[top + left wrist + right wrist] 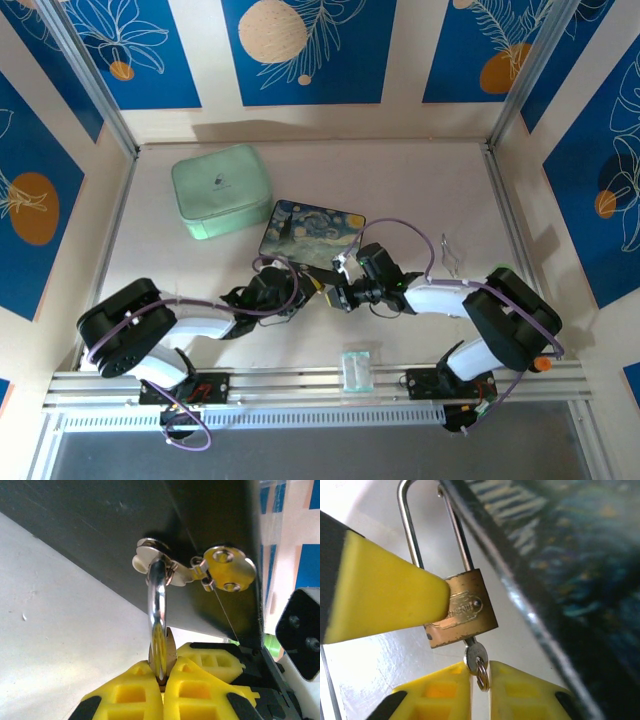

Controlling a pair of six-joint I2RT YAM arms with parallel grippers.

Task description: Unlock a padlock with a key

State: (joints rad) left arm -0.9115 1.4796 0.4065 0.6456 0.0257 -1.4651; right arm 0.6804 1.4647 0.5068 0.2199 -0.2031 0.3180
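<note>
The left gripper (161, 679) clamps the padlock (462, 607) between its jaws, bracing it so the right gripper (480, 682), pinching the key (475, 656) seated just ahead, can turn it

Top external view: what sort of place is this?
Probably a purpose-built robot recording booth: blue leaf-print wall panels enclose a pale tabletop, with a silver aluminium mounting rail along its near edge.
</note>
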